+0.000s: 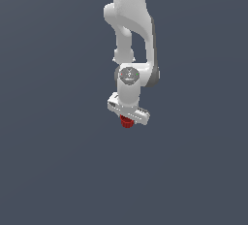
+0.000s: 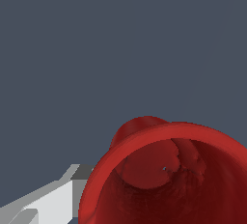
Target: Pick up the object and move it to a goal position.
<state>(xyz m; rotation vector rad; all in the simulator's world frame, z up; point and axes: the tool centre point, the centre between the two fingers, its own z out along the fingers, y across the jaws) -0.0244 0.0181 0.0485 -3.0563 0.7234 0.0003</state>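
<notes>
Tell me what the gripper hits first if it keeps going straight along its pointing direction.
The dark-red cup: it sits right under the gripper, and its hollow top fills the wrist view beside one finger. Whether the fingers already touch it cannot be told. Beyond it, only flat gray surface shows.

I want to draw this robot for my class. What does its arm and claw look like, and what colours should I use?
Use white for the smooth, rounded robot arm, with dark grey along its side and at the joints. Near the wrist sits a round grey disc with tiny red and green marks. The white claw is a wide flat bar across the end. Its light grey finger looks blocky and angular. No cables show.
</notes>
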